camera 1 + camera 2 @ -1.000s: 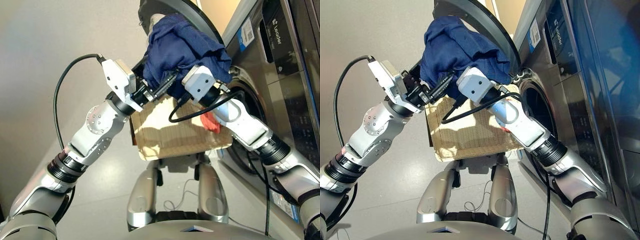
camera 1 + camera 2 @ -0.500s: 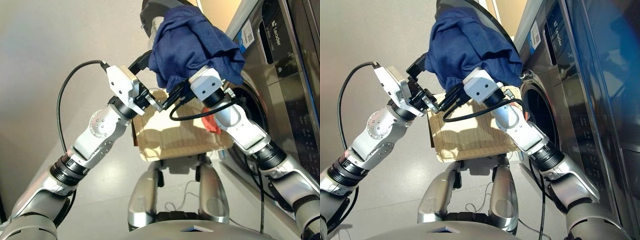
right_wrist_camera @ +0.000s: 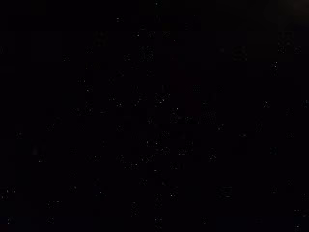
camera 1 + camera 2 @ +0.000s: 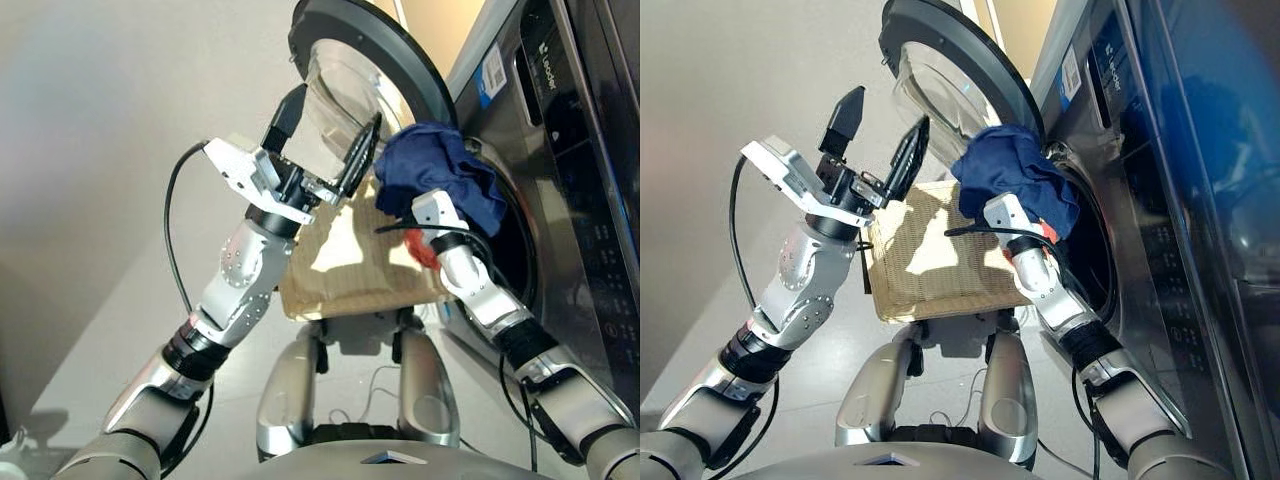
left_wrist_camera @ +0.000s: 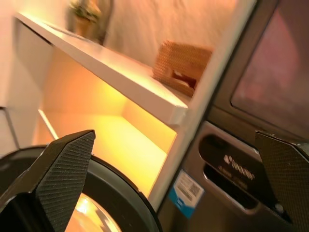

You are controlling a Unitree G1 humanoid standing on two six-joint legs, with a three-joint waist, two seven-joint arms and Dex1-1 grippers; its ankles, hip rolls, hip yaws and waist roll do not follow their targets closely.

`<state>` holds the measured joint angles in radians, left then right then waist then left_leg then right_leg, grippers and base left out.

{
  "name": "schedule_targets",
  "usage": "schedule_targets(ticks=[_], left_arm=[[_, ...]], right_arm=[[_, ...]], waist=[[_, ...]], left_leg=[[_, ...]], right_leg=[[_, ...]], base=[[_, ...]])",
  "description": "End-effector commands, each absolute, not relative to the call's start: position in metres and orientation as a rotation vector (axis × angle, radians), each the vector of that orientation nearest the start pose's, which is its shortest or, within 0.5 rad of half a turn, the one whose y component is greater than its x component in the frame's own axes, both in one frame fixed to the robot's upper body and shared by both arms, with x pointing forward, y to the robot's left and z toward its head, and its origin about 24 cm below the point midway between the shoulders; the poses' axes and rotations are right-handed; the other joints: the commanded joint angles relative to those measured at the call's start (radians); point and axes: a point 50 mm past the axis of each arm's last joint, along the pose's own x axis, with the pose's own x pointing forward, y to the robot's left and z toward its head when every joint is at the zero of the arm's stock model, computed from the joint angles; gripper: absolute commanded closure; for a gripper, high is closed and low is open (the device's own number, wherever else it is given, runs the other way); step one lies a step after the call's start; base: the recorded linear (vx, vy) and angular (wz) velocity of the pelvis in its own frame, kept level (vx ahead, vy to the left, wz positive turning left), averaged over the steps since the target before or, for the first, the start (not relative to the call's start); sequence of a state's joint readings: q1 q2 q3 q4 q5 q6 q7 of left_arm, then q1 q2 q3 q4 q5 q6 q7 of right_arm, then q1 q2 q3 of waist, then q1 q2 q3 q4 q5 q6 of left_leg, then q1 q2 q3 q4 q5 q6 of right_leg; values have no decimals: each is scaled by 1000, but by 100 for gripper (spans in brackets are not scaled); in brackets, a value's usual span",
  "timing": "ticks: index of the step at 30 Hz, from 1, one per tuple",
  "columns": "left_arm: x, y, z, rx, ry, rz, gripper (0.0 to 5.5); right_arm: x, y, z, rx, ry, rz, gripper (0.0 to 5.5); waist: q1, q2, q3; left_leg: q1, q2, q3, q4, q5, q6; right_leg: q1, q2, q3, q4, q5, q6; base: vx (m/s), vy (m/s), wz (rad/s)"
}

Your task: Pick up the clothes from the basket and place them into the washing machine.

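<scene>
Looking over both arms, I am seeing the navy garment (image 4: 440,178) bunched at the rim of the washing machine (image 4: 570,180) drum mouth, draping over the end of my right arm and partly hanging into the opening. The right gripper is buried under that cloth, and its wrist view is showing only black, so I cannot tell how its fingers are standing. The left gripper (image 4: 878,135) is hanging in the air in front of the swung-open porthole door (image 4: 365,70), fingers spread wide and holding nothing; the navy cloth is lying apart from it, off toward the machine. In the left wrist view I am seeing those two black fingers (image 5: 63,179) far apart, with a white shelf (image 5: 120,79) and a small brown wicker basket (image 5: 181,65) beyond them. The cream basket (image 4: 930,260) is sitting below the door, just beside the machine's front. A coral red garment (image 4: 425,250) is peeking out at the basket's edge nearest the machine, partly hidden by my right forearm.
</scene>
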<state>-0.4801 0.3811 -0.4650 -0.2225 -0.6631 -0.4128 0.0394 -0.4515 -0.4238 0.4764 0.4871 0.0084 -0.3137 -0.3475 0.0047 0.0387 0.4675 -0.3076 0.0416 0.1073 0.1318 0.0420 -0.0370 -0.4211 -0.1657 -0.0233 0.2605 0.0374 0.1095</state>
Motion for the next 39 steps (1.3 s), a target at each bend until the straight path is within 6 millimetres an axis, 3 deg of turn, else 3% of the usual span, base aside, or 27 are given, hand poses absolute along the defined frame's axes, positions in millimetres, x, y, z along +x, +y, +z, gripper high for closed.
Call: schedule_targets(ticks=[1,6,13,19,21,22,23,24,25,26,27,29,31,32,33,38,39], left_arm=[[244,78,245,-375,-991,-638,0],[245,65,255,-366,-1024,-631,0],[244,55,261,-403,-1026,-654,0],[242,48,263,-432,-1024,-680,0],[239,46,265,-450,-1025,-699,0],[239,46,265,-450,-1025,-700,0],[238,45,264,-444,-1022,-709,0],[238,45,264,-444,-1022,-709,0],[238,43,263,-434,-1015,-715,0],[238,43,263,-435,-1016,-716,0],[238,42,262,-429,-1010,-721,0],[238,42,262,-427,-1006,-725,0],[238,41,261,-426,-995,-740,0],[238,41,261,-427,-997,-741,0],[238,42,261,-423,-996,-745,0],[237,48,264,-407,-1011,-738,0],[237,49,264,-398,-1016,-740,0]], right_arm=[[315,-127,82,-396,-394,106,550],[319,-138,64,-416,-319,27,550],[333,-154,66,-271,-276,-181,550],[346,-177,72,-189,-240,-369,550],[354,-200,87,-124,-259,-510,550],[354,-200,88,-124,-259,-510,550],[356,-216,97,-100,-278,-582,550],[356,-217,97,-100,-278,-582,550],[358,-241,111,-81,-299,-686,550],[358,-241,111,-81,-300,-686,550],[358,-262,124,-73,-319,-773,550],[357,-275,131,-71,-325,-813,550],[354,-308,153,-44,-352,-936,550],[354,-308,154,-43,-353,-936,550],[349,-326,166,-38,-371,-997,550],[339,-352,190,-46,-429,-1067,550],[333,-365,200,-28,-446,-1110,550]], waist=[[14,-58,-5],[13,-50,-2],[17,-27,31],[21,0,52],[22,15,52],[22,15,52],[23,21,52],[23,21,52],[25,26,52],[25,26,52],[28,32,52],[31,35,52],[40,41,52],[40,42,52],[45,43,52],[44,40,52],[42,38,52]], left_leg=[[-76,24,-36,189,-102,-43],[-146,30,-51,259,-124,-45],[-260,37,-54,383,-161,-41],[-347,39,-53,437,-178,-38],[-393,39,-53,454,-180,-37],[-394,39,-53,455,-180,-37],[-412,37,-53,460,-182,-37],[-413,37,-53,460,-182,-37],[-426,36,-53,463,-186,-36],[-428,36,-53,463,-186,-36],[-443,33,-52,462,-179,-34],[-450,33,-52,471,-189,-34],[-463,32,-51,475,-192,-35],[-465,32,-50,475,-191,-35],[-473,31,-49,481,-194,-35],[-493,30,-49,491,-195,-37],[-496,29,-51,495,-198,-38]], right_leg=[[-19,-12,61,53,-1,60],[-87,3,64,130,-30,52],[-202,15,69,247,-68,37],[-286,14,68,299,-85,32],[-335,14,68,321,-91,30],[-337,14,69,322,-91,30],[-354,12,68,326,-93,29],[-355,12,68,326,-93,29],[-370,11,69,330,-95,28],[-372,11,70,330,-95,28],[-391,10,72,332,-87,29],[-399,11,73,341,-97,29],[-415,9,76,349,-101,29],[-417,9,76,349,-100,29],[-426,9,76,353,-102,29],[-446,7,77,365,-103,27],[-448,6,76,369,-105,26]], base=[[0,0,0],[0,0,0],[-31,-1,-16],[-17,2,-3],[0,0,0],[0,0,0],[0,0,0],[0,0,0],[0,0,0],[0,0,0],[0,0,0],[0,0,0],[0,0,0],[0,0,0],[0,0,0],[0,0,0],[0,0,0]])
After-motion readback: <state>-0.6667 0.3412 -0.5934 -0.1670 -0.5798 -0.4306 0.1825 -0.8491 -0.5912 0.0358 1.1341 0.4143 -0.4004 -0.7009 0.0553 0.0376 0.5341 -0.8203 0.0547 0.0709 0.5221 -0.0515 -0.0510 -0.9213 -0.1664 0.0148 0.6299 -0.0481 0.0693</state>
